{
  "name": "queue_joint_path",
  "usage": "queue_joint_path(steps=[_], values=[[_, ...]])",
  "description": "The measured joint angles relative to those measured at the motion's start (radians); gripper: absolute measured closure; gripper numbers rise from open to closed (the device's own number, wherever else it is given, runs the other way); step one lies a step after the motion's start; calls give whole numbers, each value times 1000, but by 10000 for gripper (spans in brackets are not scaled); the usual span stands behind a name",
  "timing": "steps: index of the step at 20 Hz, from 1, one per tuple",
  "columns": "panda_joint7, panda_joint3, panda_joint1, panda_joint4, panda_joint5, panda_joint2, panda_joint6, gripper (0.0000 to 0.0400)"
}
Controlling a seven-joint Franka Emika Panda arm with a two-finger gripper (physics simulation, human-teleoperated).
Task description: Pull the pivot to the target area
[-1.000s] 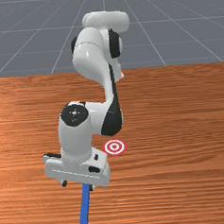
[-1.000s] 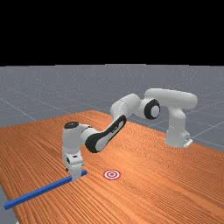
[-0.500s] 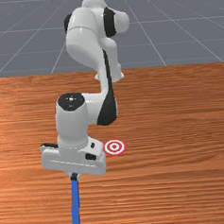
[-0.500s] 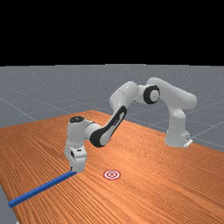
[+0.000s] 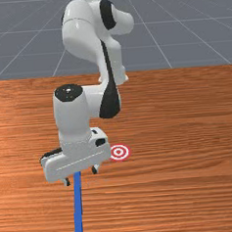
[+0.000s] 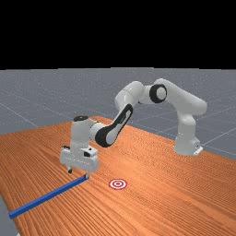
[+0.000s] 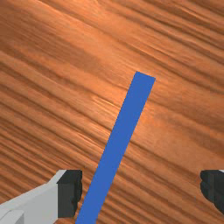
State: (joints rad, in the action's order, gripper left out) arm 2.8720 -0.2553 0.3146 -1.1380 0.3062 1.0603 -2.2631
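Landmark: 1 flat round target, ringed in red and white, lying on the table; every place below is logged against it
Target rings: 3 red parts counted, centre spot included, with 2 white rings between them
Bar: 1 long, straight, blue, square-edged bar, the thing to be pulled; it lies to the front view's left of the target and runs from there toward the bottom of that view
Bar ends: 2; one near the target and apart from it, on the far view's left side of it, the other well apart from it, out at the table edge in the far view
Table: 1, orange-brown wood with streaked grain, spreading around the target on all sides
Arm: 1 white and grey jointed arm; in the far view its base stands to the far view's right of the target, and it reaches across to the left of it
Gripper: 1 white hand with dark tips, to the front view's left of the target, by the bar's nearer end; its housing is just beside the target's rim there
Fingers: 2, spread wide apart
Grip state: unclosed; in the wrist view the bar passes between the fingers, closer to one, with a gap seen on each side
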Motion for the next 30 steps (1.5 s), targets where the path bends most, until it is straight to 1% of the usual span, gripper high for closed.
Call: queue_joint_path(steps=[1,2,3,4,5,7,8,9,11,12,13,16,17,18,23,25,26,27,30], values=[[25,-11,-2,-9,5,-5,-3,0],[-95,14,-23,-36,-3,-22,-29,0],[-121,17,-34,-49,-1,-30,-38,0],[-80,3,-38,-58,8,-33,-40,0],[-300,60,-83,-45,-8,-22,-68,0],[-331,73,-96,-2,-7,45,-97,0],[-380,88,-107,12,-12,67,-102,2],[-416,97,-115,15,-14,62,-101,0],[-427,85,-117,13,-28,60,-100,0],[-409,63,-104,6,-46,53,-89,0],[-402,55,-98,-4,-53,38,-80,0],[-405,54,-96,-33,-55,-19,-51,0],[-421,71,-107,-37,-39,-34,-49,0],[-443,79,-116,-57,-30,-48,-72,0],[-516,82,-177,-53,-26,-50,-53,0],[-550,91,-178,-44,-35,-47,-47,0],[-550,95,-165,-36,-41,-43,-43,0],[-555,102,-147,-18,-50,-34,-34,0],[-442,95,-65,43,-61,0,-15,0]])
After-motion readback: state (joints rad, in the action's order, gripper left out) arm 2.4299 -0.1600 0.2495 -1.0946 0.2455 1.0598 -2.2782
